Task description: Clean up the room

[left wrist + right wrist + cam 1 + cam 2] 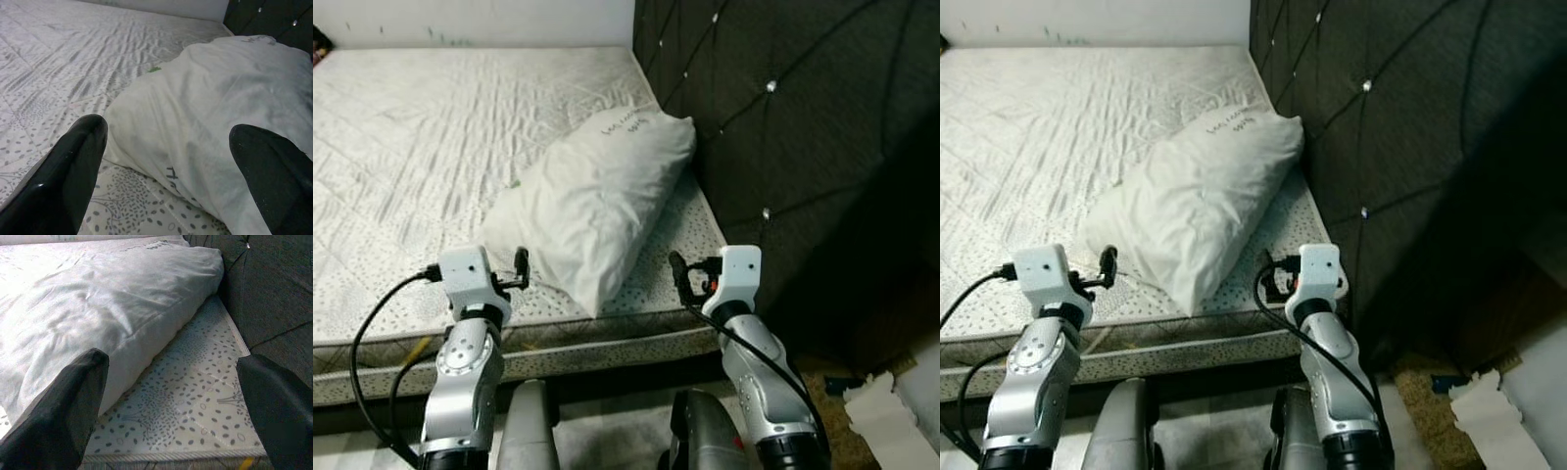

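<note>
At the near edge of the bed point(401, 147), my two grippers flank a white pillow point(592, 196).

My left gripper point(521, 266) hovers over the near edge of the mattress, fingers point(63, 171) spread apart, aimed at the pillow's near left corner without touching it. The pillow lies slantwise along the bed's right side, its far end with dark handwriting close against the dark tufted headboard point(803, 127). My right gripper point(679, 272) hangs above the bed's near right corner, fingers point(58, 411) also apart, the pillow's long edge just beside one of them. Crumpled white paper point(876, 406) lies on the floor past the headboard.
</note>
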You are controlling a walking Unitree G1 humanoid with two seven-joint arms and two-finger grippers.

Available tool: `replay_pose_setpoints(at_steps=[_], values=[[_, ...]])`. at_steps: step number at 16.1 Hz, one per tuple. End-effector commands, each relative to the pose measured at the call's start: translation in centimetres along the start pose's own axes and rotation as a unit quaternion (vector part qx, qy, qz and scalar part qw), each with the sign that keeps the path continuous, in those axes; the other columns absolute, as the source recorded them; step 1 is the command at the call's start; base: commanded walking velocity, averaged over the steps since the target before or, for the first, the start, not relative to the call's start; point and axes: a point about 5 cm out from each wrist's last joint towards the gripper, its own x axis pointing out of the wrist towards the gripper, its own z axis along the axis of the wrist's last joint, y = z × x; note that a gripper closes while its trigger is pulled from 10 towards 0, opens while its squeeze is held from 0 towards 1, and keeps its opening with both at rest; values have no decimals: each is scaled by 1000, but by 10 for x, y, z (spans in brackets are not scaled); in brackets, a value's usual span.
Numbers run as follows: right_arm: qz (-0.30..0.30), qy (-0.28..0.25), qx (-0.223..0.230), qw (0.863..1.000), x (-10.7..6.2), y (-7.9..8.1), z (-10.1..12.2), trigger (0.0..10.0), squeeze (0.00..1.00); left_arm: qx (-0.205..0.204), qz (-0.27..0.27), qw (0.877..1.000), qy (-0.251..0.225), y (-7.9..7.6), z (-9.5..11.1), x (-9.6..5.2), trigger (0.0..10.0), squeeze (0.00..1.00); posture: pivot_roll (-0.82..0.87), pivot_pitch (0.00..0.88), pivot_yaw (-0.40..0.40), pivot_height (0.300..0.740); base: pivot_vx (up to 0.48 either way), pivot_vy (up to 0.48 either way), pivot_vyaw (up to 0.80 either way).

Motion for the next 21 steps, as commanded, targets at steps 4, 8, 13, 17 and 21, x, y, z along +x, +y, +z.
replay_pose_setpoints(at_steps=[4,8,13,17,21], values=[[3,3,-3,1000,1,0,0,10000,0,4,4,1000,6,0,-3,1,10000,0,23,51,-26,571,0,0,0],[6,8,-9,1000,1,0,-1,10000,0,0,8,1000,8,0,-4,0,10000,0,22,53,-29,571,0,0,0],[13,8,-14,1000,0,2,-3,10000,0,-1,7,1000,7,0,-5,0,10000,0,24,49,-29,571,0,0,476],[15,9,-18,1000,1,2,-2,10000,0,-3,4,1000,6,-1,-5,1,10000,0,22,75,-32,571,0,0,0],[15,12,-14,1000,2,2,-2,10000,0,-3,-8,1000,4,-2,-4,1,10000,0,24,65,-32,571,316,0,0]])
